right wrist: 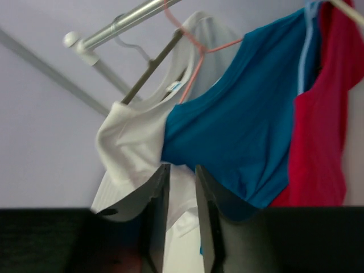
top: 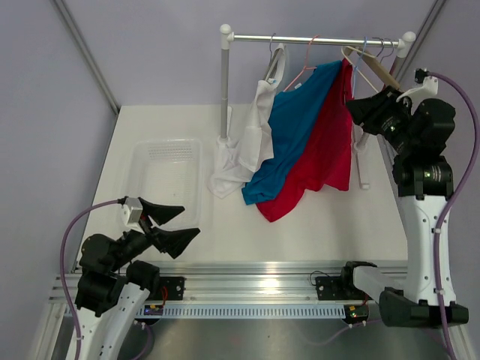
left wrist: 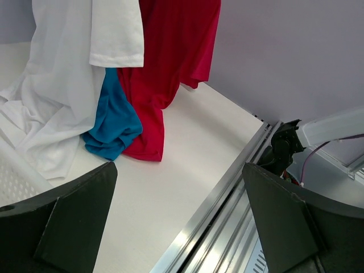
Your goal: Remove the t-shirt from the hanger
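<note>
Right gripper (right wrist: 181, 170) jaws narrowly apart, clamping nothing; left gripper (left wrist: 179, 170) wide apart, idle. Blue t-shirt (right wrist: 239, 119) straight ahead, red t-shirt (right wrist: 315, 131) just right, both hung on rail (right wrist: 131, 20). Risk: overlapped cloth, pinching two shirts, dragging hanger (right wrist: 200, 50) off.

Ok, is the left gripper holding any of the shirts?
No, the left gripper stands wide open over the table by its near edge, well apart from the white shirt, blue shirt and red shirt.

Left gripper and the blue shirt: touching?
Apart. The top view shows bare table between the open left gripper and the blue shirt.
</note>
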Motion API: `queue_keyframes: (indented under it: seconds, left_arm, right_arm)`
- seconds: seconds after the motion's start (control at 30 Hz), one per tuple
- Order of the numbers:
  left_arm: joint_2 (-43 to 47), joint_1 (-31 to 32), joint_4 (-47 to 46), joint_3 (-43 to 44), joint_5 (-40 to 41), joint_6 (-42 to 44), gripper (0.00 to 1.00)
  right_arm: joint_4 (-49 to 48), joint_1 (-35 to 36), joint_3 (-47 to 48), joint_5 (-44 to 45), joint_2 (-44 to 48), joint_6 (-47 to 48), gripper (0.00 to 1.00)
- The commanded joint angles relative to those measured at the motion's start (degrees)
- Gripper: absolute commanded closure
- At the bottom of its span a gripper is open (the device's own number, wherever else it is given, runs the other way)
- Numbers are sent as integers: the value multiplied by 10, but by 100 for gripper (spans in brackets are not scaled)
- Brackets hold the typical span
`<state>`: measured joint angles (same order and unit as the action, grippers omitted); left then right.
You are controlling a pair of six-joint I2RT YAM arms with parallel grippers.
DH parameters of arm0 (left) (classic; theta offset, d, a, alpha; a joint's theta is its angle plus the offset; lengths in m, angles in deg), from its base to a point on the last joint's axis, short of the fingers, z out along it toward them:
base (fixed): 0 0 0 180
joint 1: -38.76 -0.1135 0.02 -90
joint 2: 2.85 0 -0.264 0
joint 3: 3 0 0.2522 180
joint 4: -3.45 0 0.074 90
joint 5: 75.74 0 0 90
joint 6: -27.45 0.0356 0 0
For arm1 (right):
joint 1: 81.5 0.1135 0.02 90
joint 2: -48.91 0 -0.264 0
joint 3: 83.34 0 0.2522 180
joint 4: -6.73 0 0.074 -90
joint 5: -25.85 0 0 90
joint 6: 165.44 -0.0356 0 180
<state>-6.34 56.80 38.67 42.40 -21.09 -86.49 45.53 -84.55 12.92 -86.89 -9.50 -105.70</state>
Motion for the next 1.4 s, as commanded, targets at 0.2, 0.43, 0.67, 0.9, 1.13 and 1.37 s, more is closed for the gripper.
queue_keyframes:
  seconds: [0.2, 0.43, 0.67, 0.9, 1.13, 1.37]
  left_arm:
    - [18, 45, 2, 4, 36, -6, 1]
    - [27, 59, 3, 4, 42, -4, 1]
    - [28, 60, 3, 4, 42, -4, 1]
    - [21, 60, 3, 4, 39, -4, 1]
    - [15, 60, 3, 4, 40, -4, 1]
    - [13, 59, 4, 4, 41, -4, 1]
  right_arm:
    - [119, 3, 125, 205, -150, 141, 39]
    - [122, 72, 99, 325, -175, 174, 47]
    - [127, 81, 84, 354, -195, 194, 52]
    - [121, 87, 84, 352, -215, 214, 70]
    - [71, 142, 94, 401, -203, 274, 100]
    - [-14, 151, 70, 400, -161, 316, 100]
